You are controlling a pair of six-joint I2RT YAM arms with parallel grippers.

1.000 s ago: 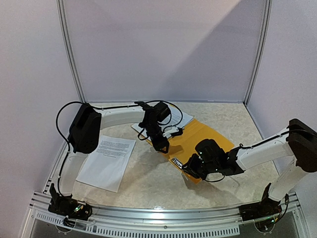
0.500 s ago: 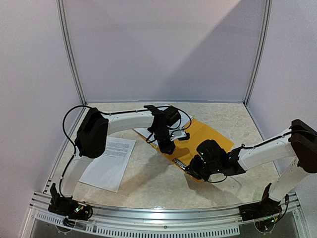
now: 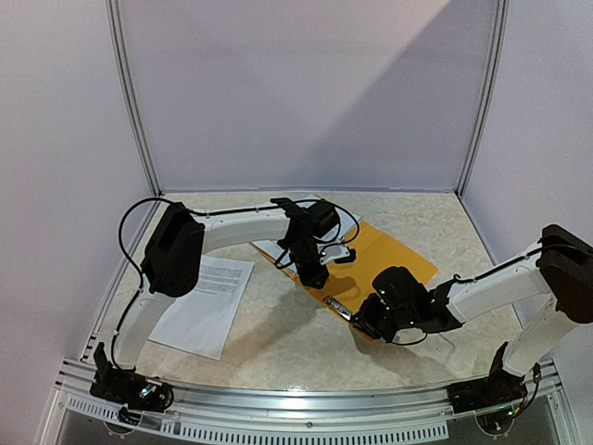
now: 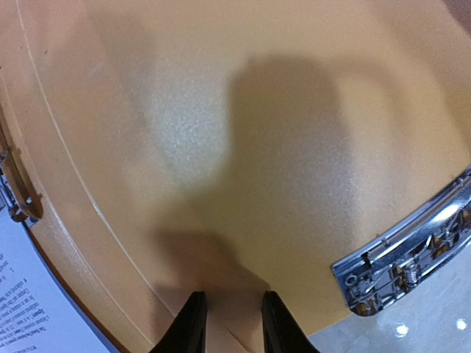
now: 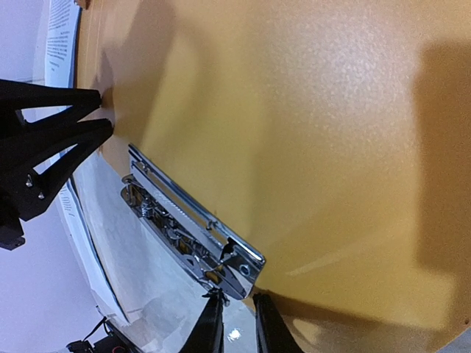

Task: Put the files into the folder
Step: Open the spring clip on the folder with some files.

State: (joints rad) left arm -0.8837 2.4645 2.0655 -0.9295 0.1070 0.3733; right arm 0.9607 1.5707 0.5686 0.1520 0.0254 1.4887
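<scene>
Since a second ago the left arm has swung right, its jaws now narrowed on the near edge of the folder (image 4: 243,147). The right jaws pinch the same cover beside the metal clip (image 5: 191,232); a printed sheet (image 3: 202,301) lies well left on the desk

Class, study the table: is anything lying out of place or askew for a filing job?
Yes. One printed sheet lies alone at the left, apart from the orange folder, which sits skewed on the table. Another sheet lies on top of the folder's far-left part.
</scene>
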